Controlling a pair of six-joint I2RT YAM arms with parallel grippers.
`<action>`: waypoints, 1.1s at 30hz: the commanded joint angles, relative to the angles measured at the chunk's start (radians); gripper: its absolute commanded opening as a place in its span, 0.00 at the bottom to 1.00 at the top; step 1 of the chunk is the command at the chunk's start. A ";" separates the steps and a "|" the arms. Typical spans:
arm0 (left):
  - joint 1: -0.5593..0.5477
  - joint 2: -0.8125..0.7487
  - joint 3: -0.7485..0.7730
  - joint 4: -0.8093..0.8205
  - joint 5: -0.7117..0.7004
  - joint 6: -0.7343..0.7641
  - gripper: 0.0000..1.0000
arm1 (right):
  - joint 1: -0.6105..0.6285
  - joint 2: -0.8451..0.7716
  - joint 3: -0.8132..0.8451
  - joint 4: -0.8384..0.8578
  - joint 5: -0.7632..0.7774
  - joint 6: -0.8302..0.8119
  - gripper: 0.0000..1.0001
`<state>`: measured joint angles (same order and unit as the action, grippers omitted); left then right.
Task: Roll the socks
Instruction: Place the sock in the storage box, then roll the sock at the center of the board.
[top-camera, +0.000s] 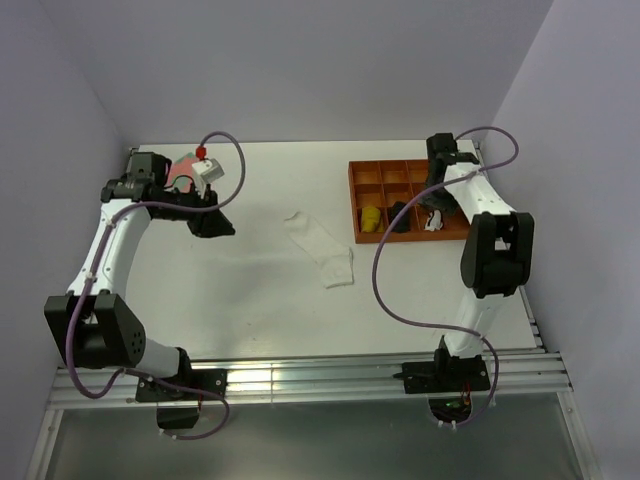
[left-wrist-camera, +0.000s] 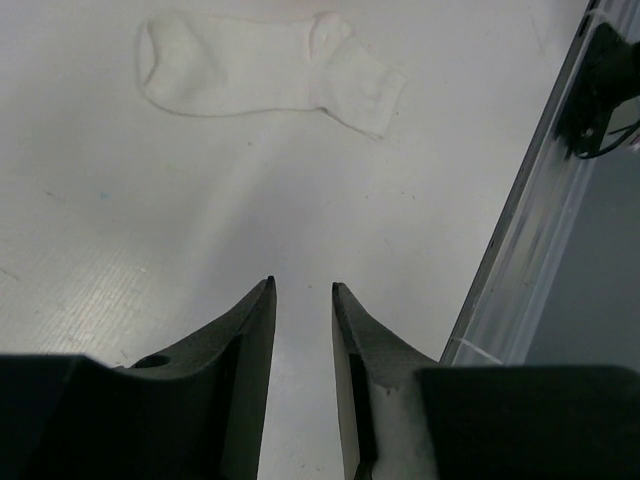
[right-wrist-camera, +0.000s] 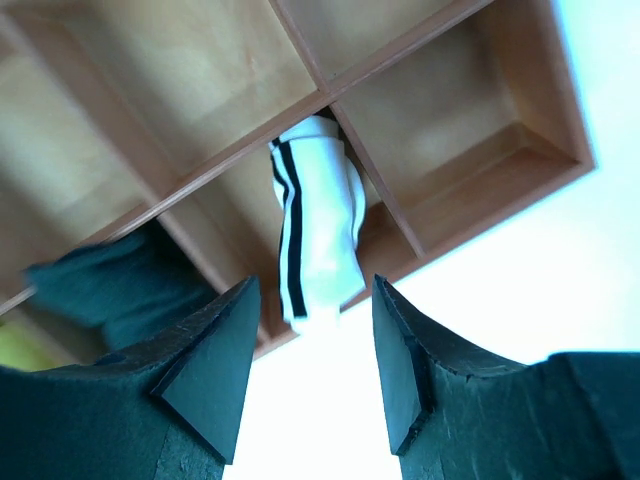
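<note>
Dark fingers (left-wrist-camera: 250, 340) of the left hand (left-wrist-camera: 302, 285) fill the bottom of the left wrist view, parted by a narrow gap with nothing between them, so that hand is released and grasps nothing; beneath it is the bare white bench (left-wrist-camera: 150, 220), and a metal rail (left-wrist-camera: 520, 250) runs along the bench edge to the right. Beyond the fingers, well apart from them, a plain white sock (left-wrist-camera: 270, 75) lies flat and unrolled on the bench; in the top view it sits near the middle, between the two arms and just left of an orange tray (top-camera: 354, 205).

Over that tray hovers the right hand (right-wrist-camera: 315, 282), its fingers spread wide and not pressing on anything; it too is released. Just beyond and between those fingers lies a white sock with thin black stripes (right-wrist-camera: 315, 230), bunched in the near row's third compartment from the left, its lower end hanging over the tray's near wall towards the bench; the fingers do not appear to touch it. A dark cloth item (right-wrist-camera: 110, 285) fills the compartment to its left, and a yellow item (top-camera: 371, 216) sits in the one beyond that.
</note>
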<state>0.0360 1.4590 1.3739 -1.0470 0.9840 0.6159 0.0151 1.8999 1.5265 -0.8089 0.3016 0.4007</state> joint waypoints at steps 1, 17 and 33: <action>-0.073 -0.078 -0.088 0.140 -0.097 -0.077 0.35 | -0.003 -0.127 0.049 -0.009 0.005 0.013 0.56; -0.571 -0.181 -0.409 0.774 -0.516 -0.289 0.45 | 0.002 -0.450 -0.178 0.123 -0.174 0.026 0.57; -0.998 0.234 -0.480 1.287 -1.039 -0.396 0.46 | 0.135 -0.893 -0.491 0.174 -0.205 0.101 0.58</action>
<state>-0.9108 1.6730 0.8913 0.0826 0.0513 0.2569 0.1261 1.0550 1.0573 -0.6575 0.0658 0.4805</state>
